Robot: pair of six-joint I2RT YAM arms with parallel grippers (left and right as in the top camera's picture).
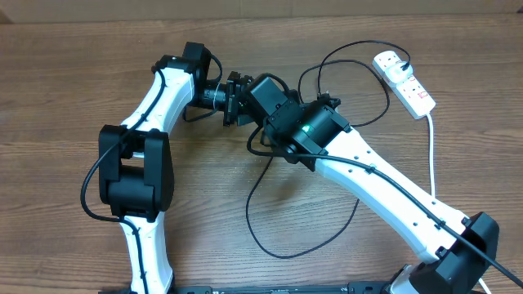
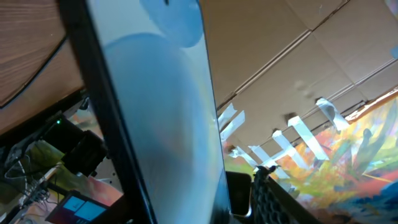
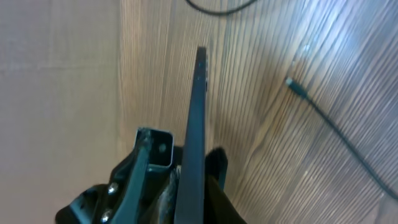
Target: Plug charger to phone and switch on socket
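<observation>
In the right wrist view the phone (image 3: 196, 124) stands on edge, dark rim toward the camera, and my right gripper (image 3: 186, 158) is shut on it. Its light blue screen (image 2: 155, 124) spans the left wrist view from top to bottom and lies between the fingers of my left gripper (image 2: 205, 208). The textured pad (image 2: 273, 199) stands a little off the phone's edge, so that gripper is open. Overhead, both grippers meet at mid-table, left (image 1: 235, 100) and right (image 1: 255, 94), and they hide the phone. The charger cable (image 1: 261, 237) loops over the table. Its connector tip (image 3: 292, 84) lies loose on the wood.
The white socket strip (image 1: 404, 77) lies at the back right, with its thick white lead (image 1: 431, 155) running toward the front. The black cable runs up to it. The right arm (image 1: 384, 184) crosses the right half of the table.
</observation>
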